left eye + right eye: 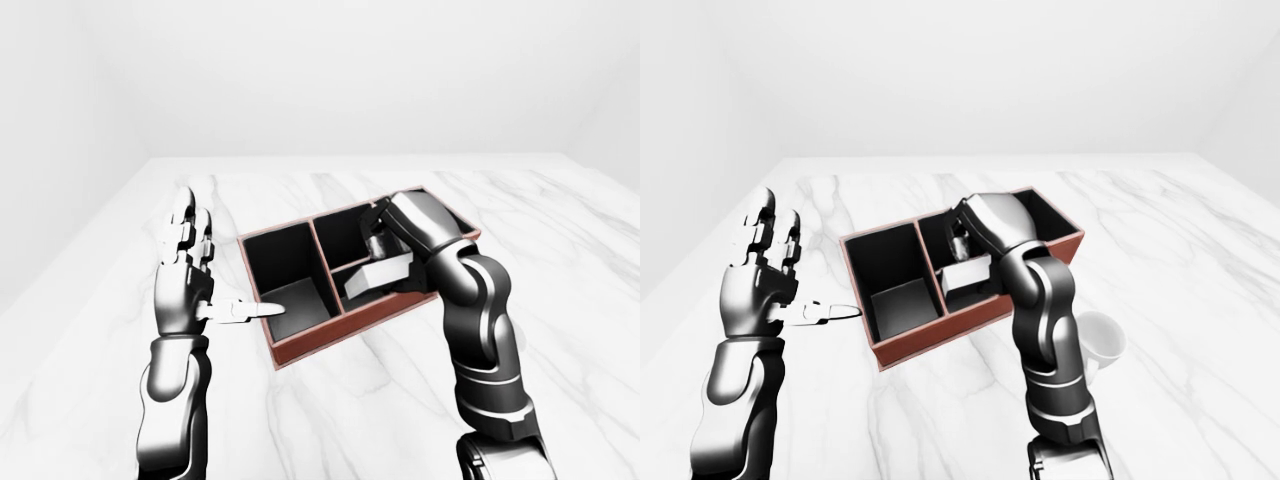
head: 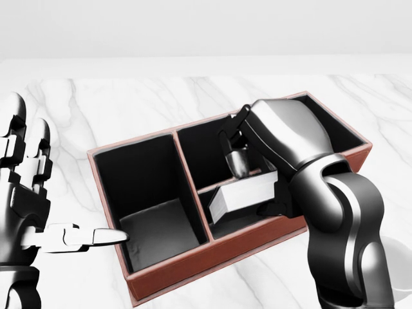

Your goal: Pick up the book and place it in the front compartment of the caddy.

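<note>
The caddy [image 2: 187, 267] is a red-brown box with black compartments on the marble table [image 2: 96, 103]. Its middle section is split into two small compartments. The book [image 2: 241, 193], a pale grey block, hangs tilted over the lower small middle compartment, with its lower edge dipping inside the rim. My right hand [image 2: 252, 183] is shut on the book, thumb on top and fingers beneath. At the left of the head view my left hand [image 2: 45, 206] stands open, fingers upright. Its thumb tip reaches the caddy's left wall.
A white mug [image 1: 1102, 338] stands on the table just right of my right arm, below the caddy's right end. The table's left and right edges show in the eye views, with white walls beyond.
</note>
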